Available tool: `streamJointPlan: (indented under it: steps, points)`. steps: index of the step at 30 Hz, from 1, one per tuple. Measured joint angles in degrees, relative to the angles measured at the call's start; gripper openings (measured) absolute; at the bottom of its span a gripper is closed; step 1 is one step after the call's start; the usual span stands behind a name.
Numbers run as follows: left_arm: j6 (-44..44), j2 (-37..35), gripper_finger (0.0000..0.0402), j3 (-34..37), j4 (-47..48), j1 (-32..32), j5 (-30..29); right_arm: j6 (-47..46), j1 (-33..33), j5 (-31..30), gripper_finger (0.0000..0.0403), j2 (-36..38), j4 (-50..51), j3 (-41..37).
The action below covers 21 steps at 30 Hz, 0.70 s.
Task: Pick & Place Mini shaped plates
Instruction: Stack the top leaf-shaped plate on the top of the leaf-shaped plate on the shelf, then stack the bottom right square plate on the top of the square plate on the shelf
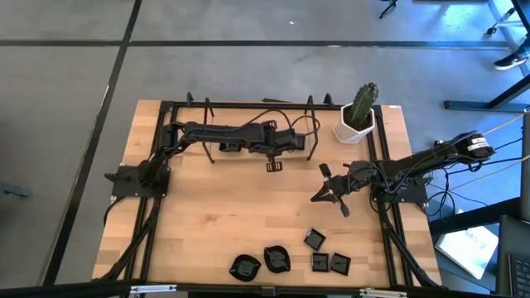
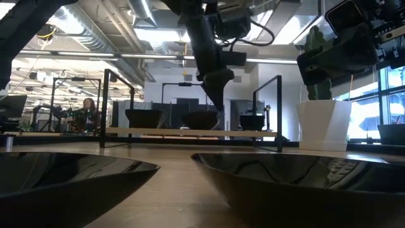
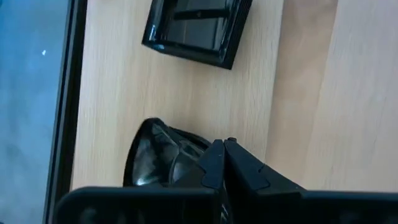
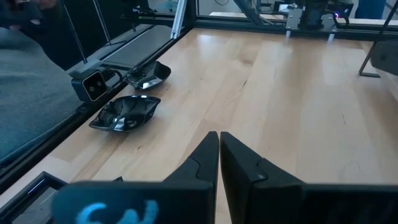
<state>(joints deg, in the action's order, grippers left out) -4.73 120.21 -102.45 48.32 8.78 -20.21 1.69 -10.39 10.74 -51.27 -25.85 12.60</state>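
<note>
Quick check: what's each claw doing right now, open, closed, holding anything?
Left claw: closed, empty, above the table.
Right claw: closed, empty, above the table.

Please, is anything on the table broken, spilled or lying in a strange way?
Nothing stands out. The five black dishes near the front edge lie upright and whole; only one square dish is turned a little against its two neighbours. The cactus pot stands upright at the back.
</note>
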Motion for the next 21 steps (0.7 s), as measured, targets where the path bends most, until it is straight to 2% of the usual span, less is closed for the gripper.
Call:
streamJointPlan:
  steps: [11, 14, 18, 21]
  points:
    - [-0.39, 0.01, 0.0005, 0.01, -0.62, 0.79, 0.41, -0.15, 0.02, -0.02, 0.0018, 0.00, -0.02, 0.00]
    - [-3.07, -0.28, 0.0002, -0.01, -0.37, 0.20, 0.15, 0.02, 0.02, -0.02, 0.0018, 0.00, 0.00, 0.00]
    - [-4.82, -4.20, 0.0003, -0.04, -0.18, -2.64, 0.18, 0.05, 0.02, -0.04, 0.0018, 0.00, 0.44, 0.00]
    - [-4.61, -8.82, 0.0002, -0.12, 0.14, -5.48, 2.79, -0.02, 0.02, -0.07, 0.0018, 0.00, 0.69, 0.00]
